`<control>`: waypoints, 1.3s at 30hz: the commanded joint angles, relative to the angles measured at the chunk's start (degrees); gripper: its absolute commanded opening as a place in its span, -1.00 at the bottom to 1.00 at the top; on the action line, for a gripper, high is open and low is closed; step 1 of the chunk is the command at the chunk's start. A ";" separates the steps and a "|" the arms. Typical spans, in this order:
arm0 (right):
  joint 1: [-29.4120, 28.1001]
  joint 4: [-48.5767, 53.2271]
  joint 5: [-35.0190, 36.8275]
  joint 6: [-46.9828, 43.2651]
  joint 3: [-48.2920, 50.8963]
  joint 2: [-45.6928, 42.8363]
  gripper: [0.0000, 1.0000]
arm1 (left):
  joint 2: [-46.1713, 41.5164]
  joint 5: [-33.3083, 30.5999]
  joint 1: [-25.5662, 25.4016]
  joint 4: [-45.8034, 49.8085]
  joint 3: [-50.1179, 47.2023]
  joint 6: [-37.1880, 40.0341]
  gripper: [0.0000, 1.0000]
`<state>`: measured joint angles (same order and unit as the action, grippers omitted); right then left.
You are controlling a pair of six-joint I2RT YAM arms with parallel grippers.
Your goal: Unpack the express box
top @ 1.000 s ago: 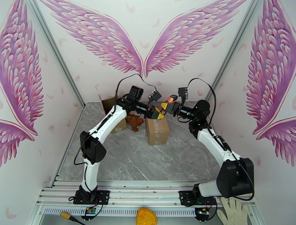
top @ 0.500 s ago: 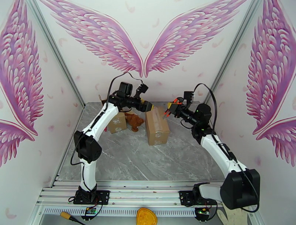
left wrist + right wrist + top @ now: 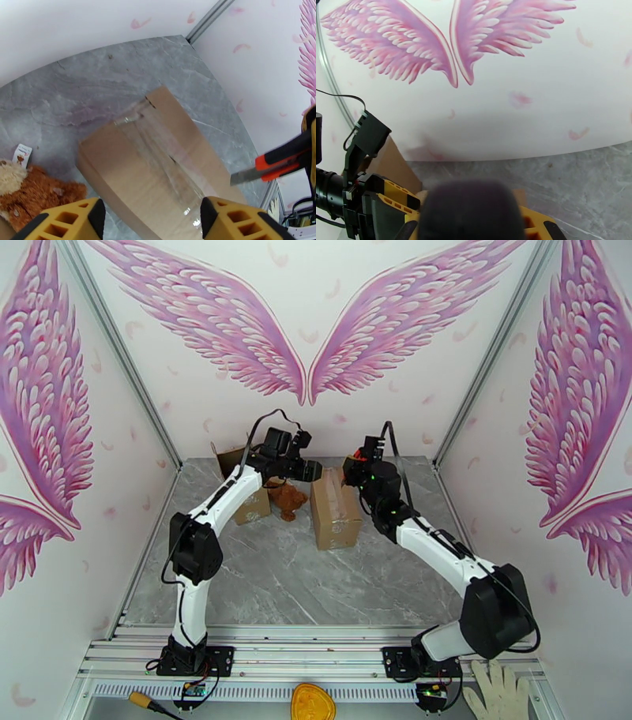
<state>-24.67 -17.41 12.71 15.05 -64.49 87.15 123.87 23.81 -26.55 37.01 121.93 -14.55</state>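
The express box [image 3: 336, 510], brown cardboard sealed with clear tape, stands at the middle back of the table; in the left wrist view the box [image 3: 158, 158] lies just under my fingers. My left gripper [image 3: 314, 470] hovers at its far left corner, open, its yellow fingertips [image 3: 85, 213] spread wide with nothing between them. My right gripper [image 3: 351, 465] is over the box's far end, shut on an orange utility knife [image 3: 360, 453]. The knife [image 3: 278, 161] points its blade toward the box's right edge. The knife's dark blurred handle [image 3: 472, 205] sits between my right fingers.
A brown teddy bear [image 3: 286, 499] lies left of the box, beside a smaller carton [image 3: 254, 507] and an open flap [image 3: 227, 455] in the back left corner. A white glove [image 3: 498, 691] and a yellow object [image 3: 313, 703] lie off the table's near edge.
A second ago both grippers met above the box with the knife between them. The left one opened and drew back left; the right arm swung the knife in over the box's far end.
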 commanded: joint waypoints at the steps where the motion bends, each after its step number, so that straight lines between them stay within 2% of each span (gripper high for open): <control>1: -2.02 -5.46 7.63 -3.81 -3.95 3.35 -1.00 | 4.70 -2.17 0.63 2.82 4.98 0.04 0.31; 15: -3.74 -15.28 10.14 -12.73 -12.24 15.28 -1.00 | 8.16 -1.62 0.93 0.34 1.22 0.12 0.32; 28: -3.37 -11.76 9.46 -14.78 -20.25 22.32 -1.00 | 7.90 -1.39 1.10 -1.64 -5.09 -0.40 0.31; 39: -2.19 -10.98 10.94 -14.83 -20.77 24.51 -1.00 | 7.87 -0.78 1.23 -1.75 -7.00 -0.41 0.26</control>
<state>-27.53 -28.47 22.57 0.34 -83.74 110.37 130.30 25.58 -25.12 30.02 117.82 -15.46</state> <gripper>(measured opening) 0.207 0.632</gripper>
